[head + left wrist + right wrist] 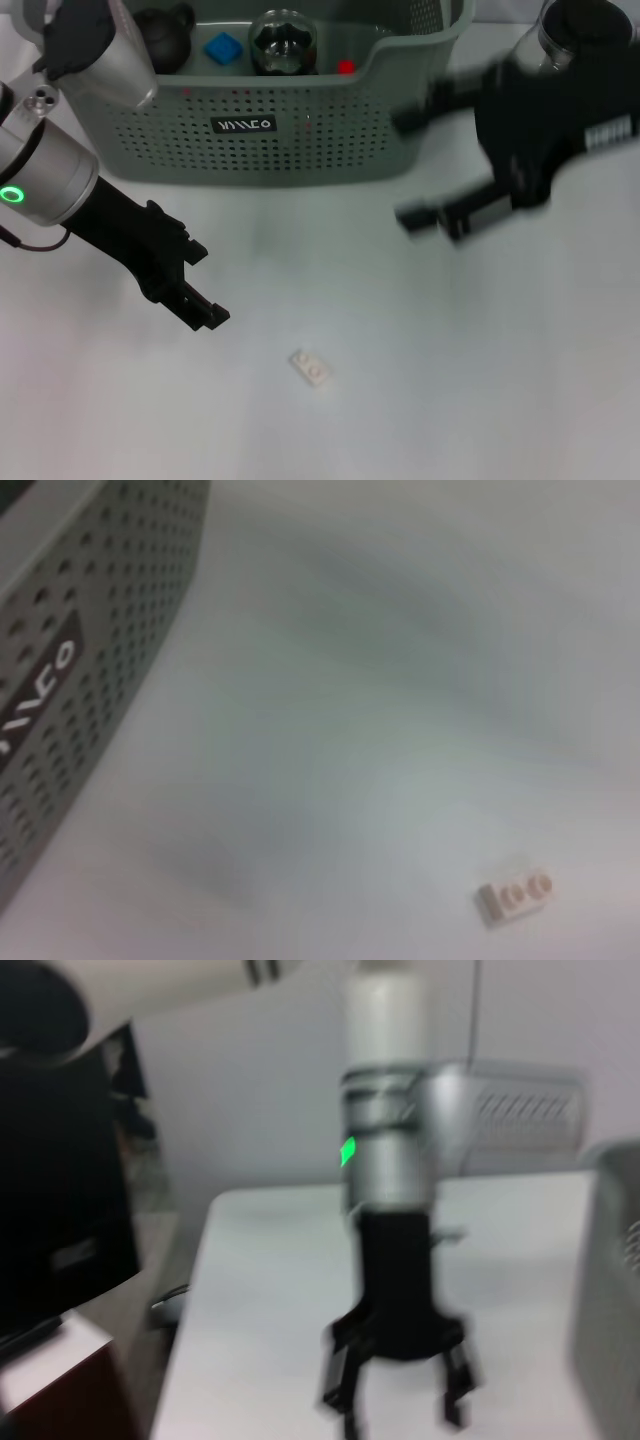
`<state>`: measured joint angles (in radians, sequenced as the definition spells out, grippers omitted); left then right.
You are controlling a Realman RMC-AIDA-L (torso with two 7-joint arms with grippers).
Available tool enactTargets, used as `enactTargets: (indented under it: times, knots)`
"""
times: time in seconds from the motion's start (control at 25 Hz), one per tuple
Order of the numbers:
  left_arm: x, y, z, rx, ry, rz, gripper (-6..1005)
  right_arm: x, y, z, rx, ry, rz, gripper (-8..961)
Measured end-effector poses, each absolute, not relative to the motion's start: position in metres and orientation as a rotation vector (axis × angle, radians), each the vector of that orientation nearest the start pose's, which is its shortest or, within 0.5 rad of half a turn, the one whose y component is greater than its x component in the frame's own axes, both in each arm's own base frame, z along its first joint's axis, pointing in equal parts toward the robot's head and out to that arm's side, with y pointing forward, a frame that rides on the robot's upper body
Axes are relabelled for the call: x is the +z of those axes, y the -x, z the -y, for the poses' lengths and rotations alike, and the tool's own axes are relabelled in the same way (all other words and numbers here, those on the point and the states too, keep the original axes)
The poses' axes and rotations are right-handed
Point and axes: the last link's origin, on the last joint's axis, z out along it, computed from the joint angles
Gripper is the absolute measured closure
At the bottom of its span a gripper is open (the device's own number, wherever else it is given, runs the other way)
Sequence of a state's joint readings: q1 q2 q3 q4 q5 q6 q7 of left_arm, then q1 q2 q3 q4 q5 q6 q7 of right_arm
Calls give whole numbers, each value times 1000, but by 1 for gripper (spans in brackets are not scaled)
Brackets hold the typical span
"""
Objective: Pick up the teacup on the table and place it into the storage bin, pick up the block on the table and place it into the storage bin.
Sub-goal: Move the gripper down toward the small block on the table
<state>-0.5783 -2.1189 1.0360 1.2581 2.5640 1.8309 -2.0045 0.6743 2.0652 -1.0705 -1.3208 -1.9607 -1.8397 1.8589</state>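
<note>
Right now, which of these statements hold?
1. A small white block lies on the table. True.
2. The left pincer grips that block. False: it is open and empty, apart from the block.
3. A blue piece lies inside the storage bin. True.
4. The right pincer is down inside the bin. False: it is outside, by the bin's front right corner.
</note>
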Motion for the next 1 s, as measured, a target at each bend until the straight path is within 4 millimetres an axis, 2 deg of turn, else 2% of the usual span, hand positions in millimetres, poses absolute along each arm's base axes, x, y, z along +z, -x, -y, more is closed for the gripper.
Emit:
enactTargets:
  times: [0.04, 0.2, 0.28, 0.32, 0.36, 0.52, 0.68, 1.0]
  knots:
    - [22, 220, -321, 408, 2957, 752, 50, 34, -114, -329, 367, 3170, -22, 7]
    - [24, 224, -321, 383, 2926, 808, 50, 10, -136, -321, 384, 3231, 59, 8]
    - [25, 226, -321, 374, 2906, 846, 50, -7, -144, -321, 364, 3265, 107, 8]
    - [26, 228, -320, 365, 2883, 888, 50, -27, -149, -322, 317, 3300, 161, 7]
    - [26, 228, -320, 365, 2883, 888, 50, -27, -149, -322, 317, 3300, 161, 7]
    - [26, 233, -322, 342, 2819, 966, 50, -61, -154, -324, 180, 3345, 311, 7]
    - [24, 237, -322, 284, 2788, 1037, 50, -86, -154, -325, 57, 3355, 503, 8]
    - [17, 235, -317, 220, 2787, 1089, 50, -119, -145, -321, -128, 3306, 850, 10]
